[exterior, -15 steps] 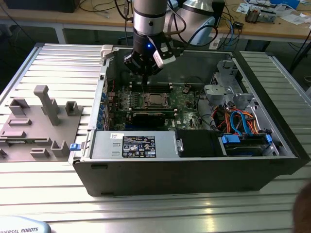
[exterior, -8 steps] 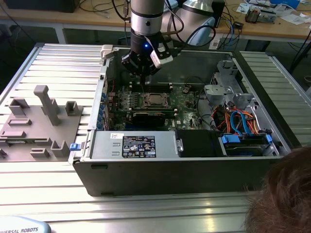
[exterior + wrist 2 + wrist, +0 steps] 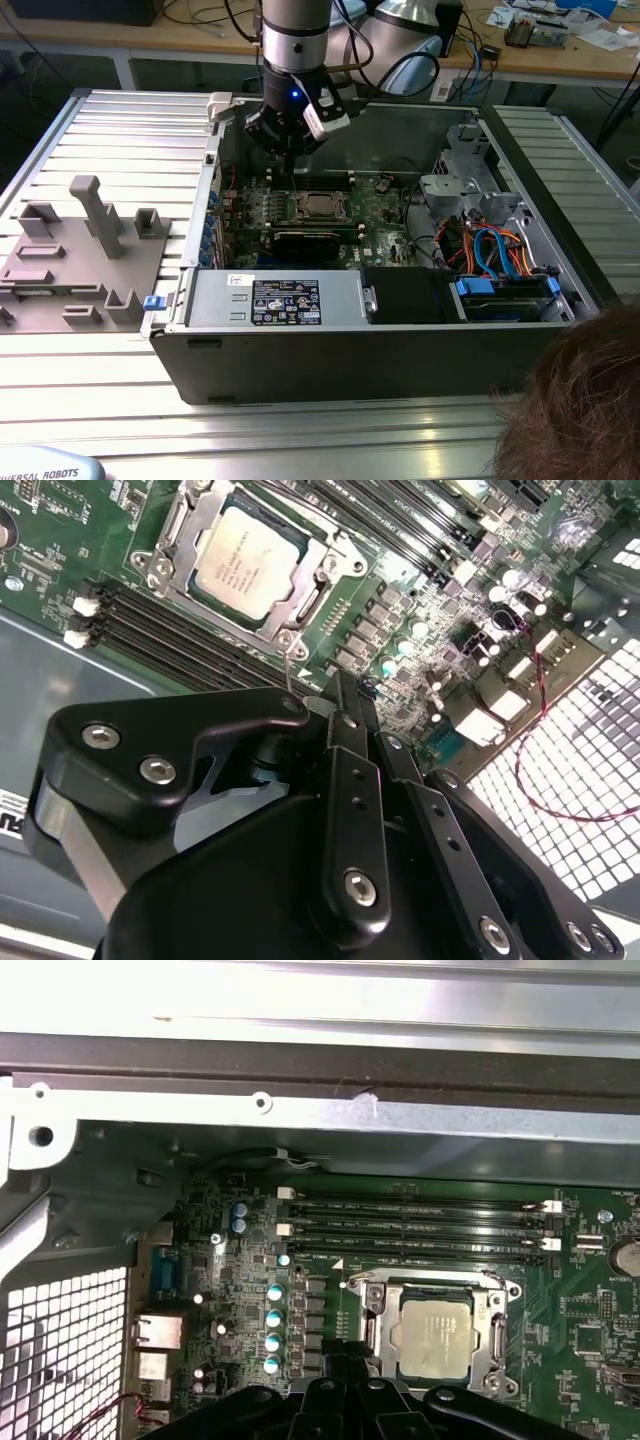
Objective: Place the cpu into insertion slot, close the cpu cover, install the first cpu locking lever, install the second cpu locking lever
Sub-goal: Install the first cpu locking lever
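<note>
- Silver-grey metal is the top of the cpu [image 3: 243,563], a small flat square chip that sits inside its socket on the green board [image 3: 420,590]; in the first wrist view the same chip [image 3: 435,1332] lies flat in the socket.
- Around the chip the cpu cover [image 3: 322,572] is down: its thin silvery frame lies flat on the socket, and the chip shows through the square window.
- At one corner of the frame a thin wire lever [image 3: 291,668] stands up, apart from the frame edge; I cannot tell if it is locked or free.
- Beside the socket run long black memory slots [image 3: 415,1225] with white clips at their ends, parallel to one side of the frame.
- In the exterior view the socket [image 3: 318,206] is in the middle of the open computer case [image 3: 350,350], and the gripper [image 3: 290,160] hangs just above the board, at about 11 o'clock from the socket.
- Black fingers [image 3: 345,770] of the gripper lie close together in the second wrist view, with a narrow stance and nothing between them.
- At 3 o'clock from the socket are orange and blue cables [image 3: 490,245] and a grey metal bracket.
- At 9 o'clock from the case, a grey fixture plate [image 3: 80,250] lies on the ribbed metal table [image 3: 100,390].
- At 5 o'clock, a person's hair [image 3: 580,400] comes into the corner.
</note>
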You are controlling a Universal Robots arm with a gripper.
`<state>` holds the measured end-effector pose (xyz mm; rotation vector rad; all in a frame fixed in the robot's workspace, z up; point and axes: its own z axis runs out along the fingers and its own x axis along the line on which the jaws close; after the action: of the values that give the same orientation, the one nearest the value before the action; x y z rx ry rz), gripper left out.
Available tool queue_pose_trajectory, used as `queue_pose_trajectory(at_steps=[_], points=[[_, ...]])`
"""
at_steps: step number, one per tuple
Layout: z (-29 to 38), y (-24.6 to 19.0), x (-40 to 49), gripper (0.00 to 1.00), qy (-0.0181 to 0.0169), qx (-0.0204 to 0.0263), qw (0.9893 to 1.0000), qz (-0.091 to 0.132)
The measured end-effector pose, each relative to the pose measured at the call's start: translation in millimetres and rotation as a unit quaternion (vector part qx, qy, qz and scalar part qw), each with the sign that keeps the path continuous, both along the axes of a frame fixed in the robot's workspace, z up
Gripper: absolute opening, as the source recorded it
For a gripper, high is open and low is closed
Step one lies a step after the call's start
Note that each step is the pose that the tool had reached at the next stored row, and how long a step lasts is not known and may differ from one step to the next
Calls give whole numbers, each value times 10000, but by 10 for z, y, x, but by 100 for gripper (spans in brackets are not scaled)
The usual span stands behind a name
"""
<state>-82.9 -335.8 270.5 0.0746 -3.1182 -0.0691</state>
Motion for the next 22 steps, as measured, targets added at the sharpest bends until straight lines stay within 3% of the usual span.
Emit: queue_pose_trajectory(at_steps=[16,22], points=[[-1,2,-75,11,0,0,10000,0],[-1,28,-109,11,0,2,10000,0]])
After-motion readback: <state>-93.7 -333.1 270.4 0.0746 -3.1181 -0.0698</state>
